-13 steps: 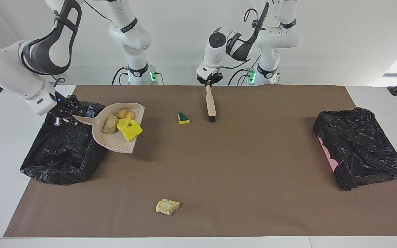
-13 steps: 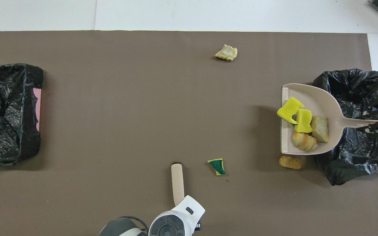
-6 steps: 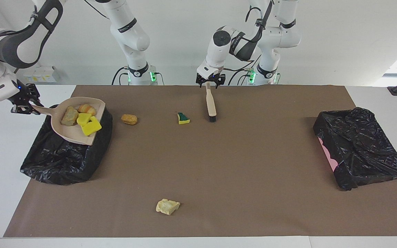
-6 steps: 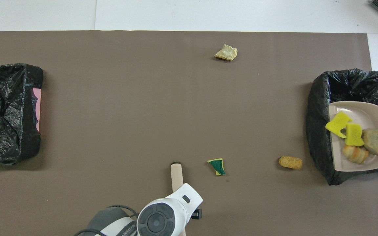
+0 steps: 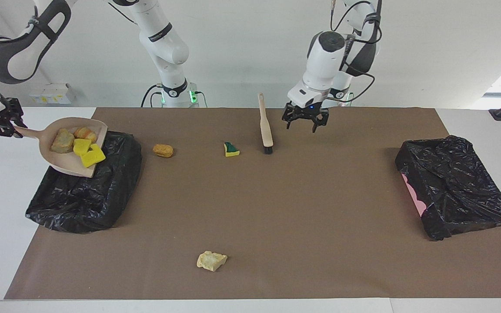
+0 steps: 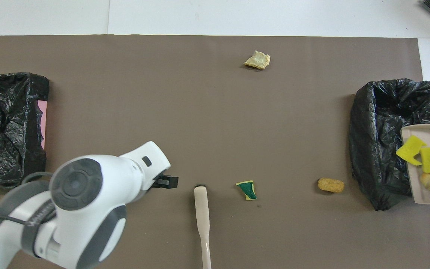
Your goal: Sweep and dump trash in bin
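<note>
Since a second ago the left gripper (image 5: 305, 122) has let go of the brush (image 5: 265, 126) and moved aside toward the left arm's end; it now hangs over bare tabletop (image 5: 276, 208) with its fingers spread wide and nothing in them. Brush lies on the tabletop, handle toward the robots, free of any grip. Meanwhile the right gripper (image 5: 1, 126) has carried the dustpan (image 5: 65, 163) over the black-lined bin (image 5: 85, 195) at the right arm's end, clamped narrow on the handle. Four scraps ride in the pan: two yellow sponge pieces (image 5: 87, 152) and two bread chunks (image 5: 63, 140). On the tabletop lie a brown nugget (image 5: 163, 150) near that bin, a green-backed sponge scrap (image 5: 231, 149) just beside the brush, and a beige chunk (image 5: 211, 260) farthest from the robots. A second black bin (image 5: 455, 191) sits at the left arm's end.
</note>
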`<state>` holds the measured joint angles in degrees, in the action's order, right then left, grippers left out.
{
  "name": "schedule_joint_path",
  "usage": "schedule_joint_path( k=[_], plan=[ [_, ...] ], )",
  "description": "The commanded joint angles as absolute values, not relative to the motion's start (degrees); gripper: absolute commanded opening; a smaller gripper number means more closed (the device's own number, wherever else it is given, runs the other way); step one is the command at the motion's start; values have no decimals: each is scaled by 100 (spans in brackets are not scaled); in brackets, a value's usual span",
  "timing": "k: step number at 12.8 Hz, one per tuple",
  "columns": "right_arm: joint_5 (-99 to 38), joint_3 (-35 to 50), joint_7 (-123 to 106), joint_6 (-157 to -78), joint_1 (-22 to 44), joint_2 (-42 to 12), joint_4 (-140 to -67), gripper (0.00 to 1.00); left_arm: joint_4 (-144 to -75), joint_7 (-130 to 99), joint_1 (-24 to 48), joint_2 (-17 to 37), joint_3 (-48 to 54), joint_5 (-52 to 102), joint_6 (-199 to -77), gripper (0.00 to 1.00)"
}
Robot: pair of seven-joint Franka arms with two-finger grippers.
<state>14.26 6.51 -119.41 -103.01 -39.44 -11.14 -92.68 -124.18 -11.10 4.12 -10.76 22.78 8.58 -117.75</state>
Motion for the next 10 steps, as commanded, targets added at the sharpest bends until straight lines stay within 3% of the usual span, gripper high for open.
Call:
schedule_joint_path(
  k=[1, 5, 10],
  plan=[
    [2211, 712, -11743, -10485, -3580, -818, -9290, 0, -11517, -355, 510, -730, 1488, 283, -11216, 100],
    [3285, 721, -11199, -10485, -3051, -730, -9422, 0, -10102, 218, 527, -369, 582, -139, -10321, 100],
    [4225, 721, -10960, -10424, -2646, -537, -9457, 0, -8670, 800, 527, -54, 264, -114, -9073, 100]
  ],
)
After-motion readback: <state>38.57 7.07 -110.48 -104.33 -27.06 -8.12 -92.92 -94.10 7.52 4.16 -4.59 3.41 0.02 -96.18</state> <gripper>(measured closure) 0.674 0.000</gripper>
